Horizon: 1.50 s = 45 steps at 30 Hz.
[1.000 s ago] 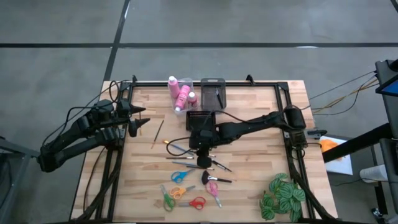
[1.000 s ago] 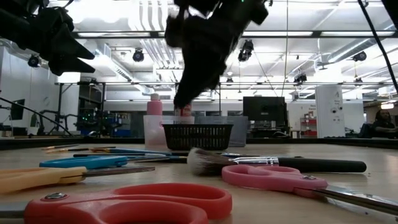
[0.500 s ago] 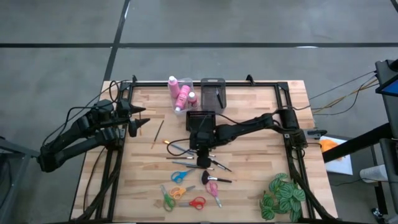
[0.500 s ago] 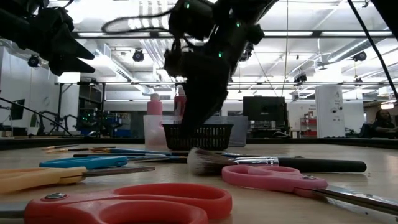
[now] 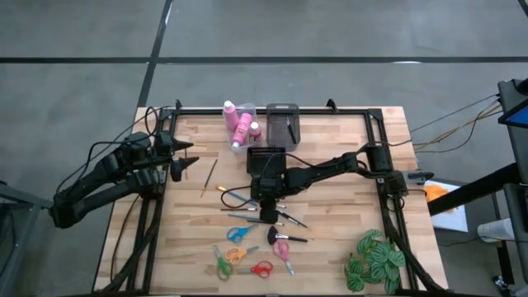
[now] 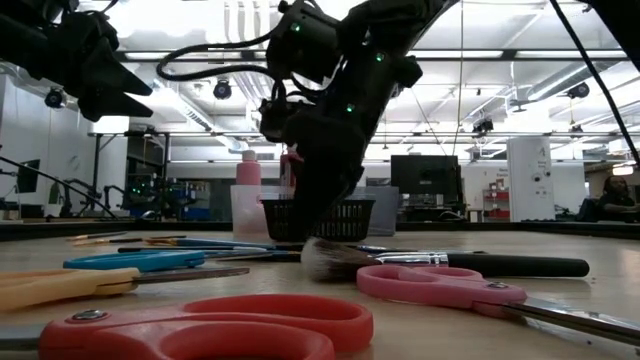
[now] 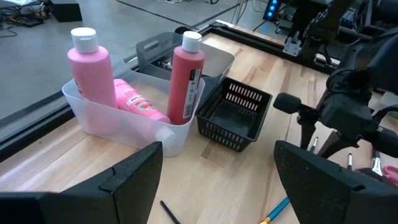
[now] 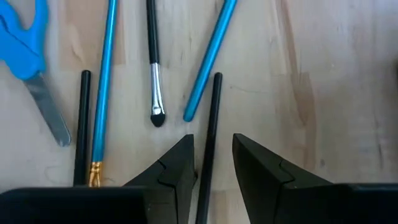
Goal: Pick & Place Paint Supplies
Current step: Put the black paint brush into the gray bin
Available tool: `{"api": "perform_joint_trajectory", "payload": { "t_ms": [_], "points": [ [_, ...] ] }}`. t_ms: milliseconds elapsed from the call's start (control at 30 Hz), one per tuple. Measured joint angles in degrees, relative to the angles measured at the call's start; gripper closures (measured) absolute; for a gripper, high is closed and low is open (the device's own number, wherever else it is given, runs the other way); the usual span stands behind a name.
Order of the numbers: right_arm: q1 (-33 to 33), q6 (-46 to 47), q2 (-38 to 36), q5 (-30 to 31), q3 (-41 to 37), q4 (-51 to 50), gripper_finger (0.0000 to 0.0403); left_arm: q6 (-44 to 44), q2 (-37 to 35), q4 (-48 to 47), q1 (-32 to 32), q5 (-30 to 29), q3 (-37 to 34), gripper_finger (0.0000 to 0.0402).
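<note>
Right tool (image 8: 211,163) straddling black brush (image 8: 209,124), blue brushes (image 8: 210,59) close by, bare wood beyond

Right pincer (image 8: 211,163) now lower, astride a black brush (image 8: 209,134).

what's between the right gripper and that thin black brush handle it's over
Nothing visible. In the right wrist view the right gripper hangs low with its open fingers straddling the black brush handle, bare wood on both sides. The blue brush lies just beyond, not under the fingers.
</note>
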Motion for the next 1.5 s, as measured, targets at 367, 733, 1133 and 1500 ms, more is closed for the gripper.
{"api": "perform_joint_trajectory", "payload": {
  "t_ms": [367,733,1133,1500],
  "points": [
    [-0.3,0.0,0.1,-0.4,-1.2,0.2,0.0294,0.0,0.0,0.0,0.0,0.0,0.0,0.0091],
    [-1.1,0.0,0.1,-4.5,-1.3,-0.1,0.0294,0.0,0.0,0.0,0.0,0.0,0.0,0.0091],
    [-1.1,0.0,0.1,-1.3,-1.4,-0.5,0.0388,0.0,0.0,0.0,0.0,0.0,0.0,0.0091],
    [-1.1,0.1,0.1,-1.3,-1.4,-0.6,0.0385,0.0,0.0,0.0,0.0,0.0,0.0,0.0091]
  ]
}}
